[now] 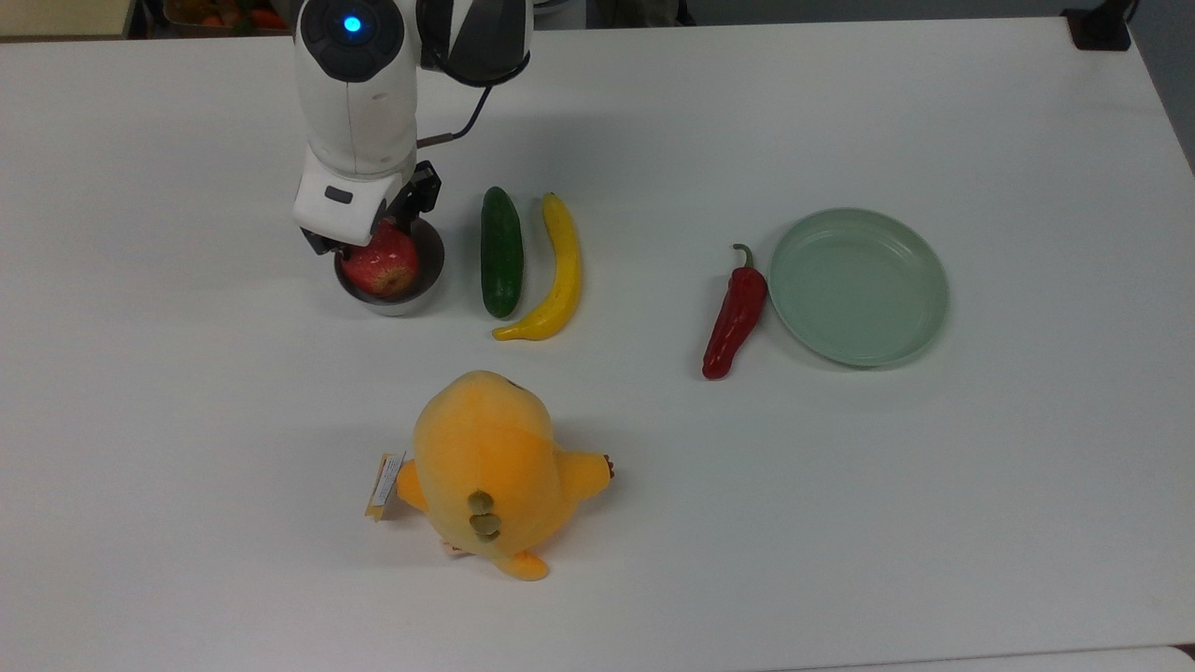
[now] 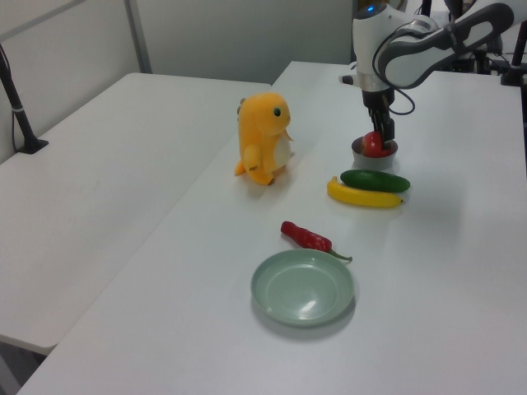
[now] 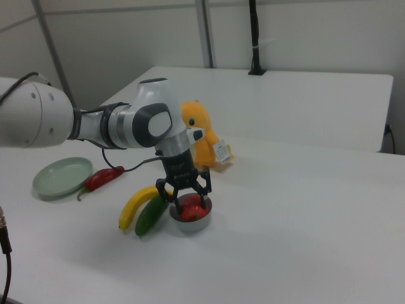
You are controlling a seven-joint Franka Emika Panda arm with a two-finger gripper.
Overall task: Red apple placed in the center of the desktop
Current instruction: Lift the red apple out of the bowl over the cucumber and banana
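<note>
Claw clasping red apple over bowl on white desktop.

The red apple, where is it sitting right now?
The red apple sits in the grey bowl at the top view's left, beside the cucumber, with the gripper straddling it.
</note>
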